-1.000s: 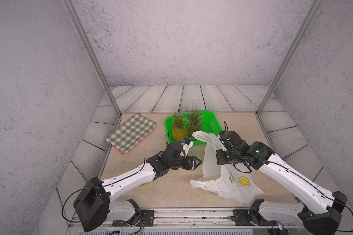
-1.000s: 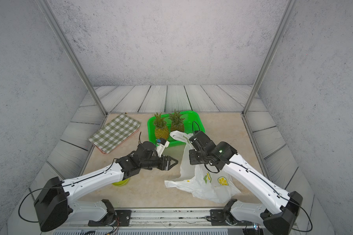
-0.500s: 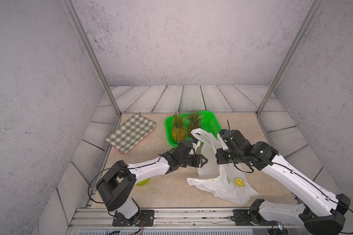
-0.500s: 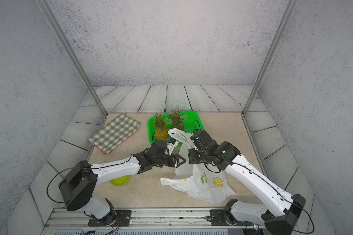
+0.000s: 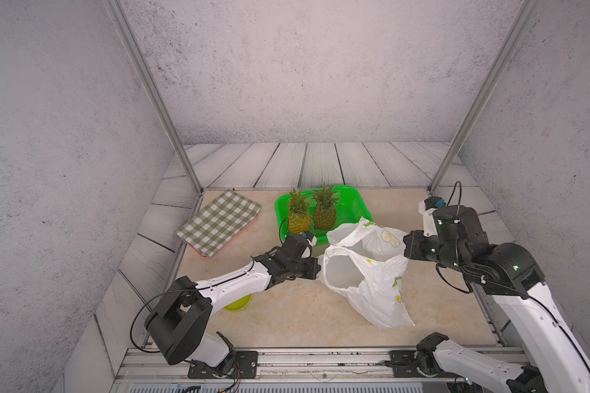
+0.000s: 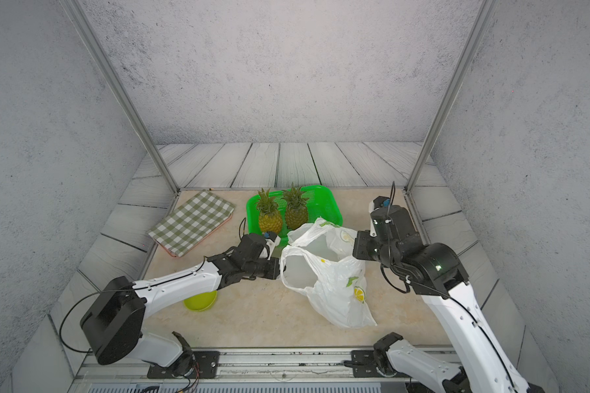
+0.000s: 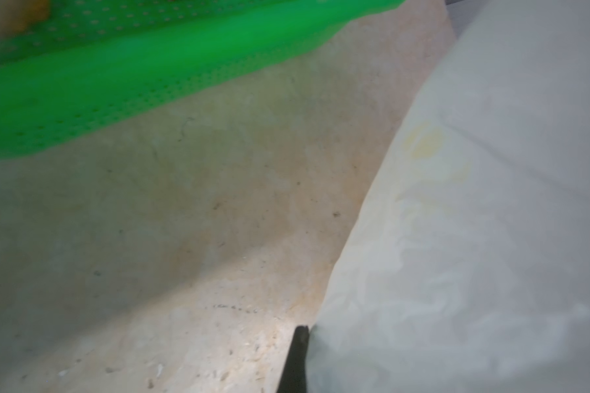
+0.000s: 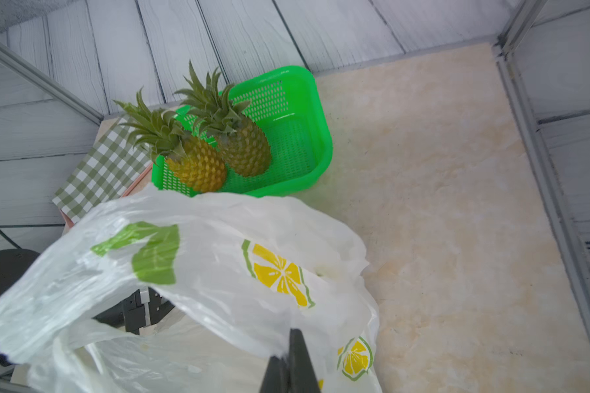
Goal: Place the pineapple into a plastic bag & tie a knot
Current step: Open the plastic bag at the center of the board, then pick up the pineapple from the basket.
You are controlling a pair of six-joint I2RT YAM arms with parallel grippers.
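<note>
The bag (image 5: 365,275) hung stretched between the two arms over the middle of the table (image 5: 286,320). Its mouth was pulled wide open and faced upward. Its bottom end lay crumpled on the table toward the robot's right.

The left gripper (image 5: 318,268) was closed on the bag's left rim. In the left wrist view the white film lay right against one black finger (image 7: 297,354), and the other finger was hidden behind the film. The right gripper (image 5: 406,247) was clamped on the opposite rim, beside a printed lemon slice. In the right wrist view its fingers (image 8: 301,364) sat together with the film pinched between them.

Both fruits stood upright, side by side, in the green basket (image 5: 353,199) just behind the bag. The yellower pineapple (image 5: 298,220) was on the left and the darker pineapple (image 5: 324,217) on the right. Neither was inside the bag. In both top views the bag's far rim overlapped the basket's near right corner, though I could not tell whether they touched.

A checked cloth (image 5: 218,221) lay at the table's far left, well apart from the bag. A lime bowl (image 6: 200,301) sat half hidden under the left arm.
</note>
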